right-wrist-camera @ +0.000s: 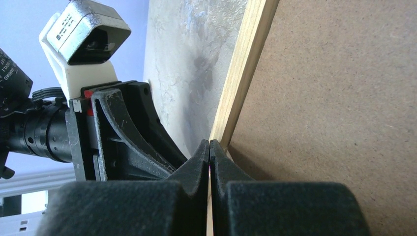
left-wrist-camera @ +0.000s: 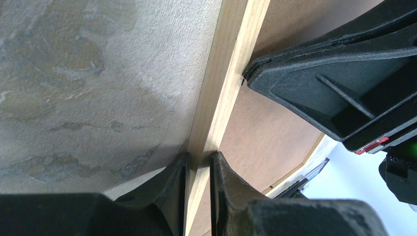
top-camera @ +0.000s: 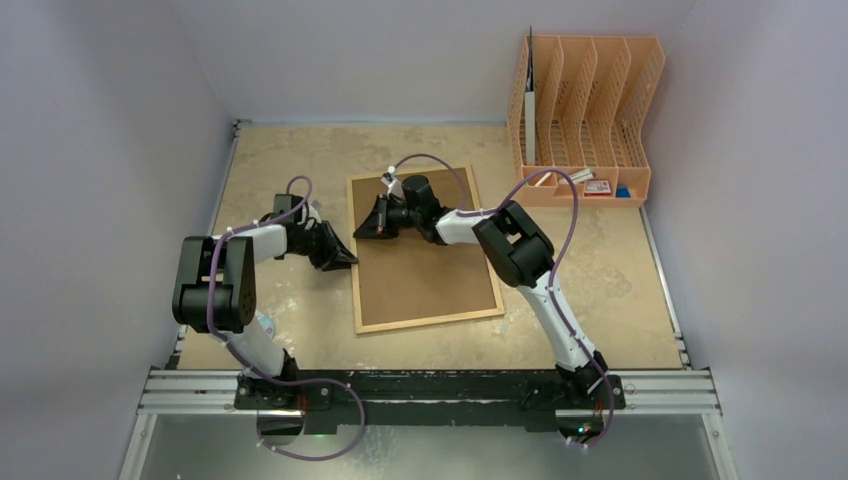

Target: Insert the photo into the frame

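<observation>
The frame (top-camera: 430, 270) lies back up on the table, with its brown fibreboard back and thin light-wood border showing. My left gripper (top-camera: 348, 260) is at the frame's left edge. In the left wrist view (left-wrist-camera: 199, 169) its jaws straddle the wood border (left-wrist-camera: 231, 59) and close on it. My right gripper (top-camera: 362, 230) is shut and empty, with its tips on the same left border (right-wrist-camera: 246, 64) just above the left gripper. Its tips show in the right wrist view (right-wrist-camera: 210, 145). The photo is not in view.
An orange plastic file organiser (top-camera: 585, 110) stands at the back right, with small items (top-camera: 597, 186) at its base. The metal rail (top-camera: 430, 385) with the arm bases runs along the near edge. Grey walls close in the left and right sides.
</observation>
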Controlling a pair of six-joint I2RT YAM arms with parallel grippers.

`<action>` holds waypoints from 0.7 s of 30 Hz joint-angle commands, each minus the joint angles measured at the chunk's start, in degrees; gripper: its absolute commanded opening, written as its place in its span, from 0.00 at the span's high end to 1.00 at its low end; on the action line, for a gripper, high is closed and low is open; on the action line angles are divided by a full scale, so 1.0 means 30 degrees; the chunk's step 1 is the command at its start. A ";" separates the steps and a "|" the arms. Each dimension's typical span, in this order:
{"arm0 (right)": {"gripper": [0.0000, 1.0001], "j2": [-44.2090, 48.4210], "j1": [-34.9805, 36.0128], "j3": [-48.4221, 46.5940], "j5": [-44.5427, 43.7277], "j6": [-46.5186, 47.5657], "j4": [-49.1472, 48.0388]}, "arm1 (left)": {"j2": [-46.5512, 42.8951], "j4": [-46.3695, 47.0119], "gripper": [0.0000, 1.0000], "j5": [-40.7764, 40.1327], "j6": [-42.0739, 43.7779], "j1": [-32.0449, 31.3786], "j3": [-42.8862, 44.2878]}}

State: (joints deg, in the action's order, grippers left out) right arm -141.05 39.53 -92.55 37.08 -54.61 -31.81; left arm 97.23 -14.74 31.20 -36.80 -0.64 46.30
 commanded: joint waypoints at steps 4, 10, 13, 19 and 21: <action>1.00 -0.0208 0.0018 0.0646 0.0082 0.1146 0.2536 | 0.1743 0.0212 0.85 -0.4173 0.0582 -0.0255 -0.0536; 1.00 -0.0293 0.0015 0.0529 -0.0353 0.1790 0.3824 | 0.1770 0.0117 0.86 -0.4269 0.0600 -0.0238 -0.0508; 1.00 -0.0339 0.0024 0.0446 -0.0567 0.2248 0.4693 | 0.1804 0.0081 0.86 -0.4357 0.0602 -0.0225 -0.0471; 1.00 -0.0293 -0.0013 0.0428 -0.1068 0.2914 0.5831 | 0.1852 -0.0077 0.86 -0.4567 0.0634 -0.0237 -0.0427; 1.00 -0.0340 -0.0007 0.0244 -0.1386 0.3165 0.6141 | 0.1875 -0.0106 0.86 -0.4570 0.0649 -0.0230 -0.0406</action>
State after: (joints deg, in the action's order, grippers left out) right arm -140.44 39.24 -92.88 36.77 -50.46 -26.37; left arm 97.84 -15.79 31.22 -36.82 -0.56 47.05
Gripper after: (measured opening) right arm 0.004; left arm 0.207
